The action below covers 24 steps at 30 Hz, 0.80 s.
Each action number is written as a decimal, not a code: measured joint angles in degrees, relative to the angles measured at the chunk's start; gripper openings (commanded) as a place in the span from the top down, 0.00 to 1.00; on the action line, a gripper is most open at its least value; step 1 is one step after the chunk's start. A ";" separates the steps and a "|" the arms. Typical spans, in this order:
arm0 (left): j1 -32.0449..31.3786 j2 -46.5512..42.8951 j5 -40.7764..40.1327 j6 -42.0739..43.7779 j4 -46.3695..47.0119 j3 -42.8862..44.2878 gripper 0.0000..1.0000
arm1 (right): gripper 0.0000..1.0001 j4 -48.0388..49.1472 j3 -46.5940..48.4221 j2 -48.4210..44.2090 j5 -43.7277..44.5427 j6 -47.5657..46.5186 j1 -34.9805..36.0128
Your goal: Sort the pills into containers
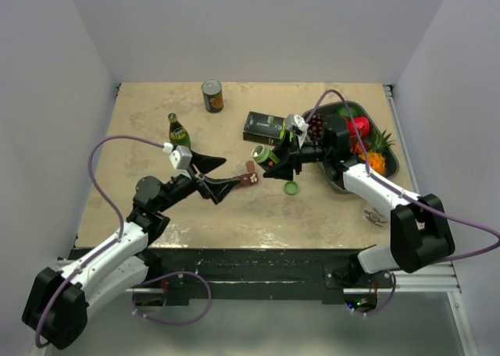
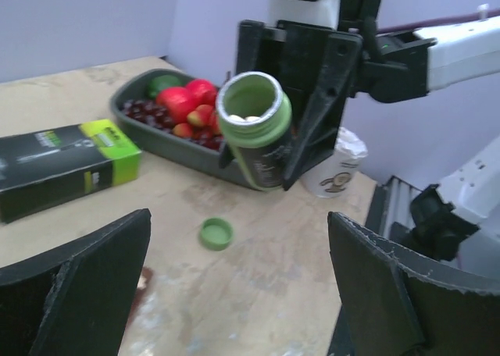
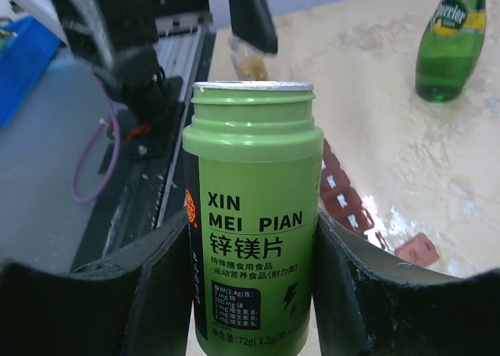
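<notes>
- Bottle status: your right gripper (image 3: 250,239) is clamped mid-body on the green pill bottle (image 3: 251,161), which is uncapped with its mouth tipped forward. White pills (image 2: 244,119) show inside.
- left gripper (image 2: 239,215): jaws spread wide, nothing between them.
- maroon containers (image 1: 249,176): the strip lies on the table far below the left fingertips, below and ahead of the bottle mouth. It doesn't touch them.
- Handling, my read: the strip is light and will skid, so pin one end. The bottle is rigid and slick, so stay on the label and tilt slowly.
</notes>
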 measured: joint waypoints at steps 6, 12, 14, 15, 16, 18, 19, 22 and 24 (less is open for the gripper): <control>-9.03 6.88 -6.01 -2.97 7.19 3.04 0.00 | 0.98 16.85 -1.53 -0.48 -1.57 12.83 0.02; -10.75 10.64 -12.33 -6.62 12.94 3.50 0.00 | 0.98 20.76 -1.66 -1.16 -1.81 14.99 0.11; -11.47 12.15 -13.77 -7.41 14.03 4.46 0.00 | 0.98 20.79 -1.79 -1.16 -1.84 14.97 0.17; -11.85 12.98 -14.58 -7.82 14.64 5.03 0.00 | 0.98 20.76 -1.86 -1.16 -1.84 14.95 0.20; -12.09 13.73 -15.17 -8.33 15.26 5.53 0.00 | 0.98 20.72 -1.95 -1.16 -1.88 14.84 0.20; -12.41 15.06 -16.04 -8.83 16.39 6.27 0.00 | 0.98 20.31 -1.97 -1.16 -1.84 14.38 0.20; -12.63 15.78 -16.31 -9.18 17.00 6.62 0.00 | 0.98 19.82 -1.97 -1.16 -1.84 13.88 0.20; -12.92 17.11 -16.35 -9.70 18.38 7.06 0.01 | 0.98 16.37 -1.92 -1.16 -1.60 11.04 0.20; -13.03 17.49 -15.72 -9.46 19.12 6.97 0.01 | 0.98 12.96 -1.75 -1.16 -1.40 8.55 0.04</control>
